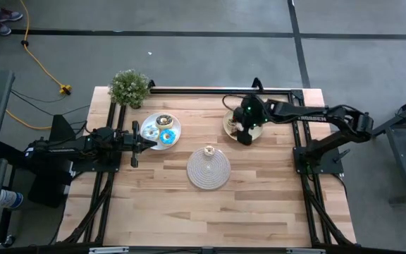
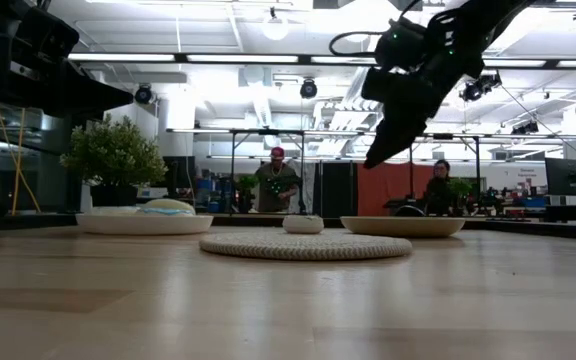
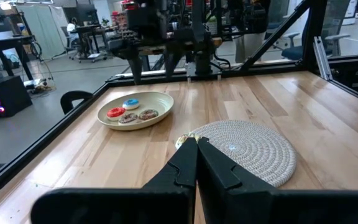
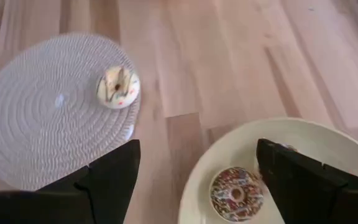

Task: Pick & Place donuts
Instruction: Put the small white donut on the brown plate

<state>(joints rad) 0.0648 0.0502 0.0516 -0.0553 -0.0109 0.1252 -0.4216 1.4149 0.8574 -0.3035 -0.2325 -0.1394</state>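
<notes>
A cream mini donut (image 1: 208,150) (image 4: 118,87) lies on the far part of the round spiral mat (image 1: 208,169). The yellow-green plate (image 1: 229,124) (image 3: 164,101) holds red (image 3: 115,112), blue (image 3: 131,103) and brown (image 3: 148,114) (image 4: 236,193) minis. The white plate (image 1: 175,127) carries larger donuts, among them a blue-iced one (image 1: 166,135). My right gripper (image 1: 245,134) (image 4: 197,155) hovers open above the yellow-green plate, fingers pointing down. My left gripper (image 1: 150,143) (image 3: 196,143) is shut, level, at the white plate's left side, pointing across the table.
A potted plant (image 1: 129,87) stands at the table's far left corner. Black frame rails (image 1: 217,89) run along the far edge and both sides. Bare wood lies in front of the mat toward the near edge. People stand in the room behind the table.
</notes>
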